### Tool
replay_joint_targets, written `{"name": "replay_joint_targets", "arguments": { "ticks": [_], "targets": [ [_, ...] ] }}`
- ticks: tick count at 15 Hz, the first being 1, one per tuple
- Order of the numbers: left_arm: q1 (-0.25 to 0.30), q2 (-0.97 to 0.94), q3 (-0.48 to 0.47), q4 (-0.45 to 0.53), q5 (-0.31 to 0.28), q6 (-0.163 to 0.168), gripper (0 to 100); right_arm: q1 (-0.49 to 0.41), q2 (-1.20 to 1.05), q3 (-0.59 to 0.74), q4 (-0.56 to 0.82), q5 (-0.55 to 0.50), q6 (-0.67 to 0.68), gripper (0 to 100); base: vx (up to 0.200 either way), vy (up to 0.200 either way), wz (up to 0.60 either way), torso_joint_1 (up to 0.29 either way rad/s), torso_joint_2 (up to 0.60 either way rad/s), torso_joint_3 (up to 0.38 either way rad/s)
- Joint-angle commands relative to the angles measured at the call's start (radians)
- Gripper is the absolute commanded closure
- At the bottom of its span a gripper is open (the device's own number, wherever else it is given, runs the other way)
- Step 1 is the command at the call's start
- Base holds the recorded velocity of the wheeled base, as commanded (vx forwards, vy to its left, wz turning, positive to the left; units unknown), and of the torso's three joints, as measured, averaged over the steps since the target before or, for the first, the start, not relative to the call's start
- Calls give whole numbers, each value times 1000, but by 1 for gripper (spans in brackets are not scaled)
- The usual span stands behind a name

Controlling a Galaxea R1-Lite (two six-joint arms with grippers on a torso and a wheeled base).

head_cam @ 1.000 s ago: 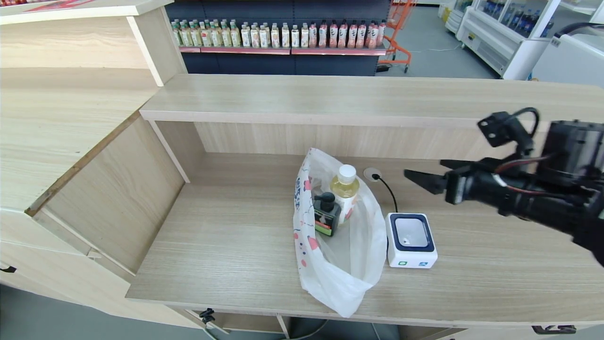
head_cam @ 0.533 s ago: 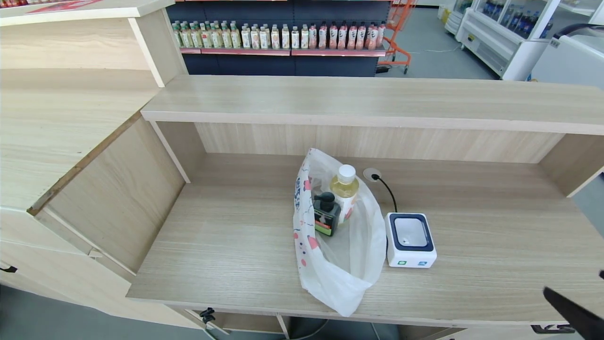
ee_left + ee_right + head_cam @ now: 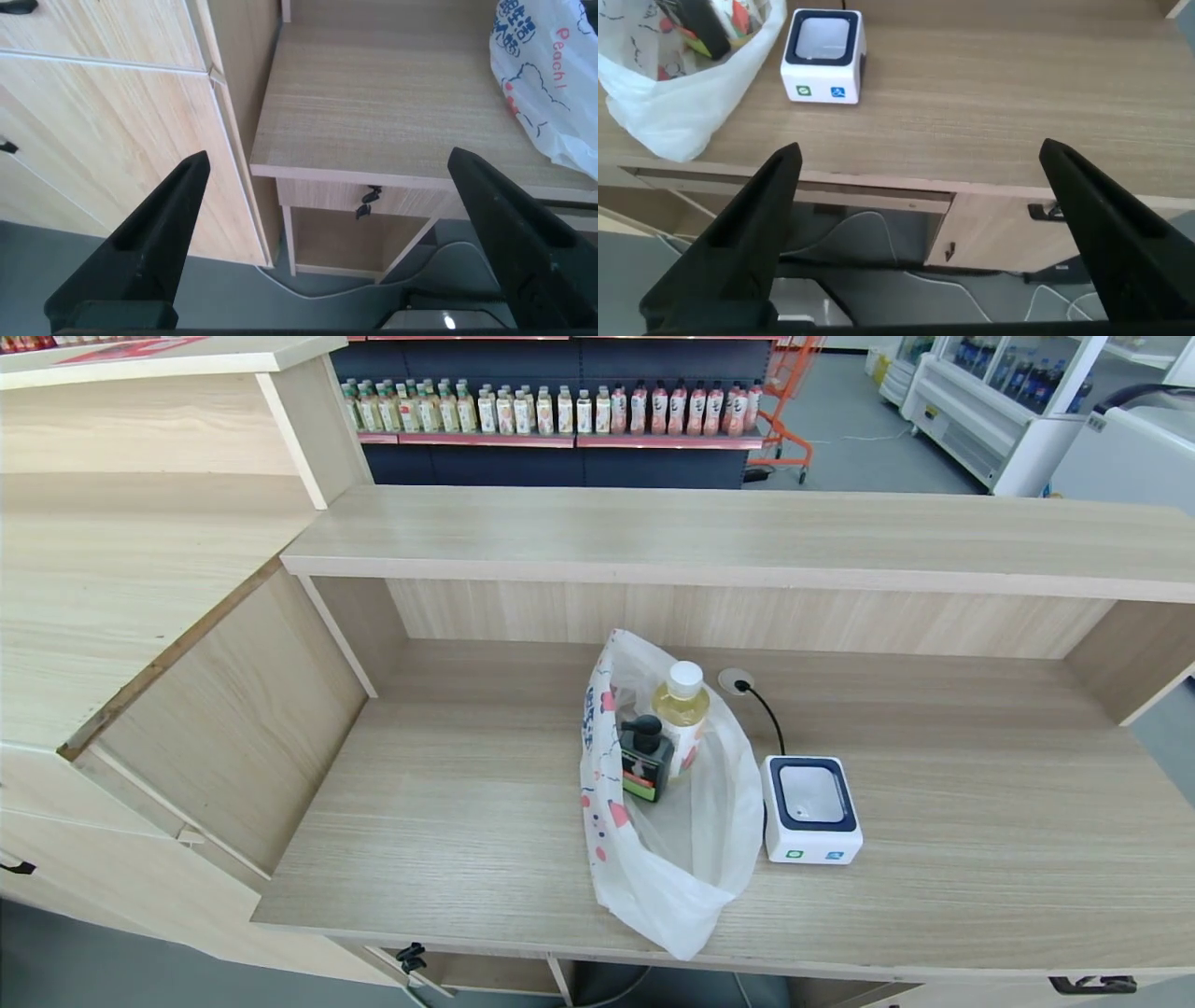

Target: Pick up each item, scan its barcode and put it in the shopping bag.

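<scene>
Wooden checkout counter [image 3: 448, 821] fills the foreground, with store shelves of drinks [image 3: 560, 406] behind it. On it the shopping bag [image 3: 653, 887] lies open, holding 2 items upright: a yellow drink bottle [image 3: 684, 705] with a white cap and, close in front of it, a dark pump bottle [image 3: 644, 761]. Just beside the bag, on the robot's right, sits the white scanner [image 3: 810, 807]. Bag, items and scanner lie as they did 1 second ago. The right gripper [image 3: 920, 151], then stretched over the counter's right side, has pulled back and hangs low before the front edge, fingers spread and empty. The left gripper [image 3: 329, 163] hangs off the front left corner, also spread and empty.
</scene>
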Motion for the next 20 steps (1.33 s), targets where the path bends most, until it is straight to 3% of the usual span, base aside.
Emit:
{"name": "replay_joint_targets", "arguments": {
  "ticks": [1,7,20],
  "targets": [
    [0,0,0,0,0,0,0,1,-30,2,3,0,-1,0,0,0,0,0,0,0],
    [0,0,0,0,0,-2,0,-1,-30,2,3,0,1,0,0,0,0,0,0,0],
    [2,0,0,0,-1,5,0,-1,-30,2,3,0,-10,0,0,-200,0,2,2,1]
  ]
}}
